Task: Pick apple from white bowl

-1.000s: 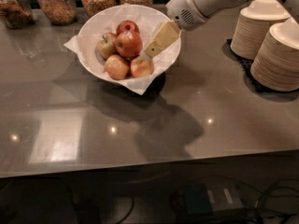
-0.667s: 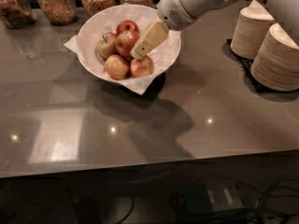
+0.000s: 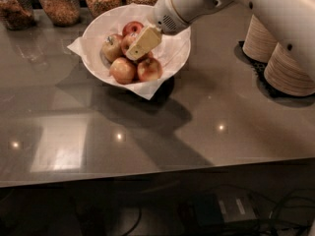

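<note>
Where paper [image 3: 149, 90] lines the white bowl [image 3: 91, 31], jaws hover.

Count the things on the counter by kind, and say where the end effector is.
Apples: 5
White bowl: 1
Glass jars: 4
Stacks of beige bowls: 2
Total: 12
End effector: inside the white bowl, over the deep red apple.

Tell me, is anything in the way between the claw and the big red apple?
Nothing visible is. The claw sits right over the big red apple in the white bowl, covering most of it. Smaller apples crowd close beside it, though.
</note>
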Controlling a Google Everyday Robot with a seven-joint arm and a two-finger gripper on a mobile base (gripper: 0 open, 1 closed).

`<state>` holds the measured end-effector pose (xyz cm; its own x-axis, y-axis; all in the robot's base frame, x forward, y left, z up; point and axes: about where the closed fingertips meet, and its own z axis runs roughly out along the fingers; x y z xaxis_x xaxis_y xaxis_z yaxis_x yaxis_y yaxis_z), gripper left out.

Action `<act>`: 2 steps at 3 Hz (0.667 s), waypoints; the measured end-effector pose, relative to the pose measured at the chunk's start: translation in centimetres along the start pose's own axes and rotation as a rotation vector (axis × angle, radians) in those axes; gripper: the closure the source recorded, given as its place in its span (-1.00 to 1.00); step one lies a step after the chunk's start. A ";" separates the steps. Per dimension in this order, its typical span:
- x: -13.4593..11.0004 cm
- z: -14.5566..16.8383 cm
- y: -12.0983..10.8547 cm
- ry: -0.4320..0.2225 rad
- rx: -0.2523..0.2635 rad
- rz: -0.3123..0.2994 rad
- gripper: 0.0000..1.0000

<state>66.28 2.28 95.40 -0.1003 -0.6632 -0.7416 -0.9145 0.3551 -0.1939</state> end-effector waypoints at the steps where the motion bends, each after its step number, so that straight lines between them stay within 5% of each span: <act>1: -0.2 1.5 0.2 0.002 -0.029 0.001 -0.56; 2: 0.0 2.6 0.5 0.009 -0.051 0.006 -0.62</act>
<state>66.89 4.17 93.64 -0.1091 -0.6674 -0.7367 -0.9326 0.3252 -0.1565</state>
